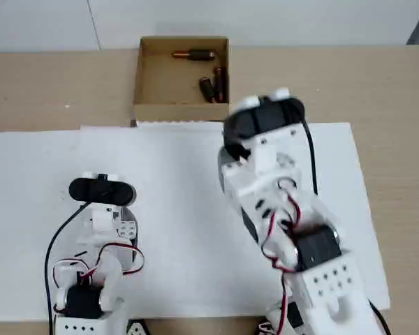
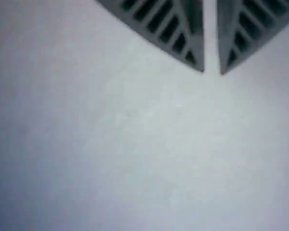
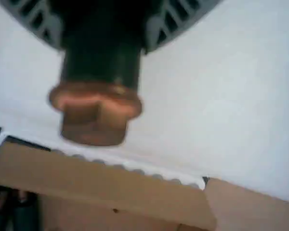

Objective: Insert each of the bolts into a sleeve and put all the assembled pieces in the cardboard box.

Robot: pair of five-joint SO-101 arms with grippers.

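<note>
One sleeve (image 3: 101, 57) clamped in right pincer (image 3: 103, 29) | bolt head (image 3: 95, 113) toward cardboard box (image 3: 101, 185) | left pincer (image 2: 211, 62) closed

From my remote station: the cardboard box (image 1: 166, 80) sits at the far side of the table (image 1: 42, 84), its near wall touching the far border of a white paper sheet (image 1: 174, 209). Inside lie a single assembled piece (image 1: 193, 54) lengthwise along the far wall and a pair of assembled pieces (image 1: 214, 85) side by side near the right wall. I cannot quite tell whether those two touch. The right arm (image 1: 279, 188) lies extended across the sheet, its dark wrist housing (image 1: 263, 118) just beside the box's near right corner. The left arm (image 1: 98, 244) stands folded low over the sheet's near left part, well apart from the box.
</note>
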